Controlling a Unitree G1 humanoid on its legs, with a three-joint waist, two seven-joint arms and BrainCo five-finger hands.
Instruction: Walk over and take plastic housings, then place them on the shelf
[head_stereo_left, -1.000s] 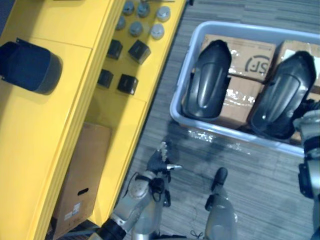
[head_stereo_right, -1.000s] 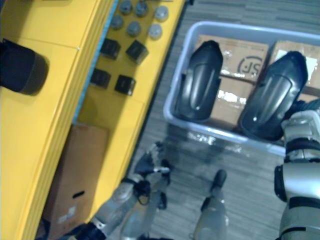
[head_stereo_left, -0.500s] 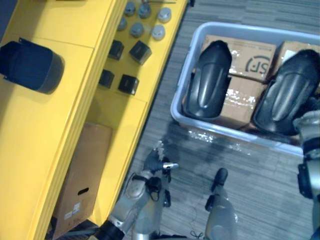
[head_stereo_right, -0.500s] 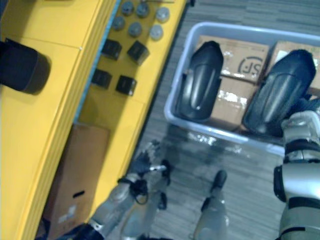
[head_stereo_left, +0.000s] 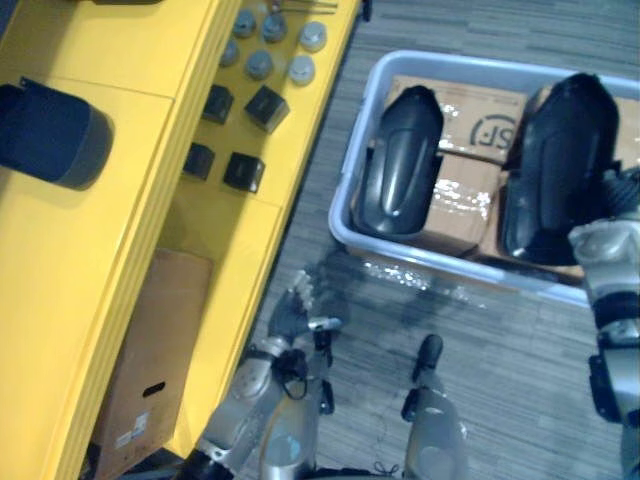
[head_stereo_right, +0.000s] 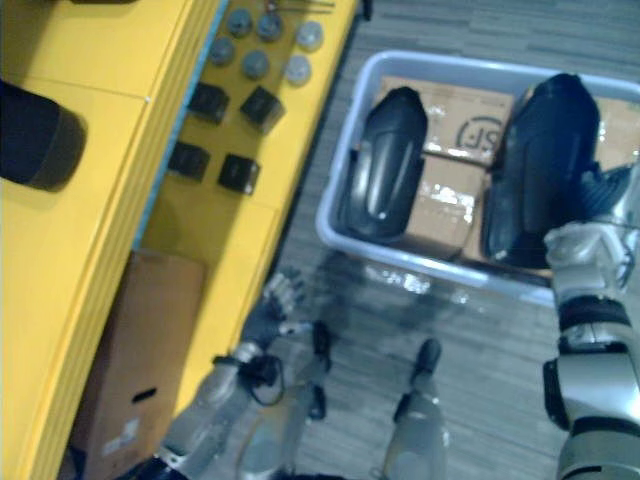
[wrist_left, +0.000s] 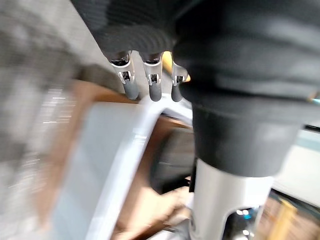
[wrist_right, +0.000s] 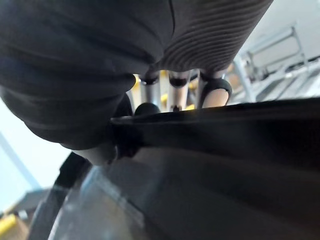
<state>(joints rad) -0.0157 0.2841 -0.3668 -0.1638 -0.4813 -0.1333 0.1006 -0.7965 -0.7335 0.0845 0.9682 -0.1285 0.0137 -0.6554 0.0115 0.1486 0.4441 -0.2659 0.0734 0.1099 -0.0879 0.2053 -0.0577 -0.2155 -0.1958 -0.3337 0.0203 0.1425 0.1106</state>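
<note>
Two black plastic housings lie on cardboard boxes inside a grey-blue bin (head_stereo_left: 440, 265) on the floor. The left housing (head_stereo_left: 400, 160) rests untouched. The right housing (head_stereo_left: 555, 160) stands steeper, and my right hand (head_stereo_left: 600, 240) holds it at its lower right edge. In the right wrist view, the fingers (wrist_right: 172, 92) curl over the rim of that housing (wrist_right: 225, 150). My left hand (head_stereo_left: 295, 315) hangs low beside the yellow shelf (head_stereo_left: 100, 250), holding nothing. Its fingers (wrist_left: 150, 85) are straight, with the bin's rim (wrist_left: 145, 120) beyond them.
The yellow shelf runs along the left. A dark rounded part (head_stereo_left: 50, 135) sits on its top level, with small black blocks (head_stereo_left: 245, 170) and grey round caps (head_stereo_left: 270, 45) on the lower level. A cardboard box (head_stereo_left: 150, 370) stands under the shelf.
The right housing has swung from a slant to a steeper, more upright stand with my right hand on it. The whole view shifted slightly. The left hand barely moved.
</note>
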